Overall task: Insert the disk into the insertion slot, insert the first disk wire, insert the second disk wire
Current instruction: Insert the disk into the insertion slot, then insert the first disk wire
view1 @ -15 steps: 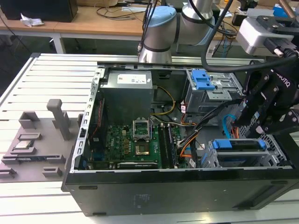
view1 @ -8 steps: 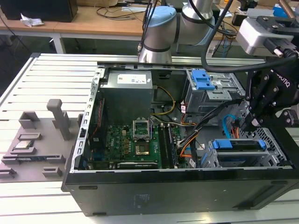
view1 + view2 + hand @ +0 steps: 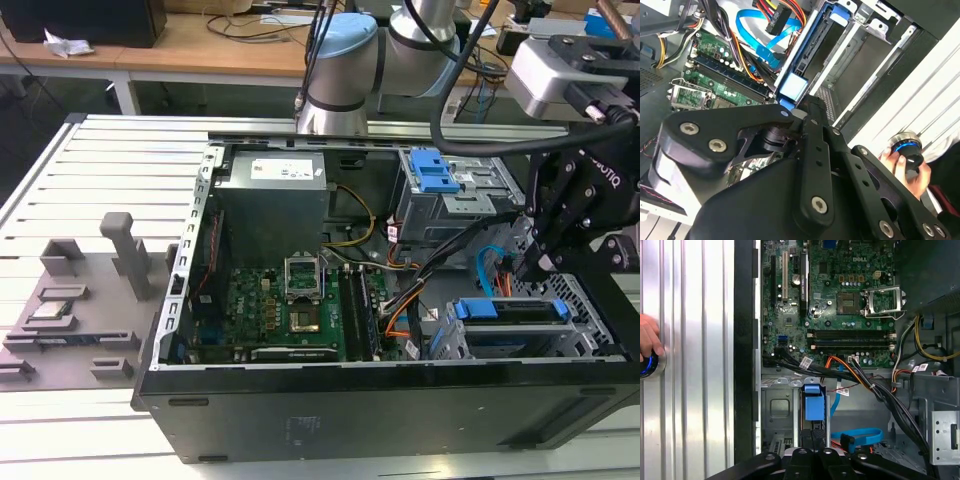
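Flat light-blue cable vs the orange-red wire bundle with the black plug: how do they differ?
The flat light-blue cable is one ribbon; the orange-red wire bundle is several thin strands. The cable curves in a loop; the bundle runs straight into its black plug. Both lie beside the blue-framed disk.

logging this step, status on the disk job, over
Arm's gripper raised clear of the disk. Disk stands in the insertion slot. The second disk wire loops loose alongside. Person's hand on a knob outside.

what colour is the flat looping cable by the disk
The flat cable is light blue, clearest in the second wrist view.
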Available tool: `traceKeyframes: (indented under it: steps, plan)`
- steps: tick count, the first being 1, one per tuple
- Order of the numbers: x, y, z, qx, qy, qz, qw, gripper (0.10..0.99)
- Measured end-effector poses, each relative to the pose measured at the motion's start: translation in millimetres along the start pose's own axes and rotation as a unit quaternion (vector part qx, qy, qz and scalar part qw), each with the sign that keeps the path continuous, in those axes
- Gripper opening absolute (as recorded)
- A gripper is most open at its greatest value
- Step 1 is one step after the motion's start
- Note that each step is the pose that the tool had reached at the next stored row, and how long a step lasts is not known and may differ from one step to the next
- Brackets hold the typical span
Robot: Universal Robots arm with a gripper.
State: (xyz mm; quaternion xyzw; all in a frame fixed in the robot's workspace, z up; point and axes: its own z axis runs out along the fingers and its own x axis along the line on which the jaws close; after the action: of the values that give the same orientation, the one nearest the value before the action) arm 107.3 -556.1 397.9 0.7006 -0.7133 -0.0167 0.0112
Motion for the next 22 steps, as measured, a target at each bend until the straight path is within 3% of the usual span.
traceKeyframes:
  steps: [3, 5, 8, 10, 13, 19, 21, 22]
  plan:
    - [0.0, -0.9, 0.3, 0.0, -0.0001, 0.0, 1.0, 0.106]
    - [-1.8, -16.7, 4.9, -0.0009, 0.0007, 0.0, 1.0, 0.106]
    - [-9.6, -27.9, 7.2, -0.0014, 0.0013, 0.0, 1.0, 0.106]
    - [-16.2, -30.1, 9.3, -0.0014, 0.0015, 0.0, 1.0, 0.106]
    - [-37.8, -34.2, 16.6, -0.0014, 0.0029, 0.0, 1.0, 0.106]
    - [-56.0, -38.7, 26.9, -0.0013, 0.0047, 0.0, 1.0, 0.106]
    - [-56.1, -38.7, 27.4, -0.0013, 0.005, 0.0, 1.0, 0.106]
    - [-56.1, -38.8, 27.4, -0.0013, 0.005, 0.0, 1.0, 0.173]
